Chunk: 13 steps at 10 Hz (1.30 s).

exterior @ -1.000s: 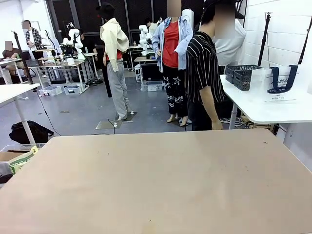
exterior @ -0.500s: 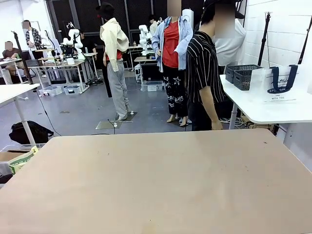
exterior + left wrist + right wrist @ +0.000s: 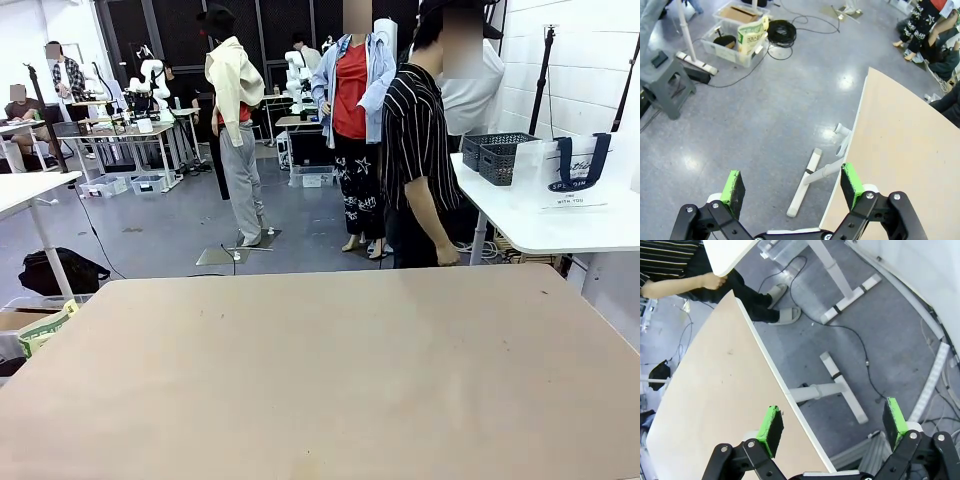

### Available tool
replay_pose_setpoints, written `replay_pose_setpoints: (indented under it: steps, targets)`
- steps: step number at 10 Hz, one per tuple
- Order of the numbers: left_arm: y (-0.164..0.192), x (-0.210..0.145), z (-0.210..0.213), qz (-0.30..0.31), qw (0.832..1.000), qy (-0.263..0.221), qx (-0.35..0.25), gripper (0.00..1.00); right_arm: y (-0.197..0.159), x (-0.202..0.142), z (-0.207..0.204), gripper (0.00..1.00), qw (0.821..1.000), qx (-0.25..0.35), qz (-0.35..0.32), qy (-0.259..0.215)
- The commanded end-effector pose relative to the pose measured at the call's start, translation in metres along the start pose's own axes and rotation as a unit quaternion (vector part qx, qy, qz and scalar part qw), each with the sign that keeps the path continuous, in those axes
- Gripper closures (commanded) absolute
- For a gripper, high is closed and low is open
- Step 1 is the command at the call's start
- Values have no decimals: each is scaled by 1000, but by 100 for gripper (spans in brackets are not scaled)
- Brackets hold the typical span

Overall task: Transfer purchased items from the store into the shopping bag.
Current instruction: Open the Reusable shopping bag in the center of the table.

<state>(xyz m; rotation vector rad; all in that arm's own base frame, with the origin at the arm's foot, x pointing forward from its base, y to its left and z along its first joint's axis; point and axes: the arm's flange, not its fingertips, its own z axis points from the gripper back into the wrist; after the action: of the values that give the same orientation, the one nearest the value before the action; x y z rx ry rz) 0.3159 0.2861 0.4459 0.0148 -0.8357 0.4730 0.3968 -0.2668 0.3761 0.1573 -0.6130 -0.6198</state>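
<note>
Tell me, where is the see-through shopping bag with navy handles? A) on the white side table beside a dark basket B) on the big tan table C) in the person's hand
A: the shopping bag stands on the white side table, next to the dark basket.

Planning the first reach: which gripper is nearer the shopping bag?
Right. The right gripper hangs past the beige table on the side toward the shopping bag; the left gripper hangs past the opposite side.
</note>
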Motion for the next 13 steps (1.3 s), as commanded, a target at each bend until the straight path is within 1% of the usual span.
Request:
replay_pose_setpoints:
  steps: [1,13]
  targets:
    - [-1,0,0,6,1000,2,5,0,1,1,2,0,1000,-5,1,1]
    - [-1,0,0,6,1000,2,5,0,1,1,2,0,1000,-5,1,1]
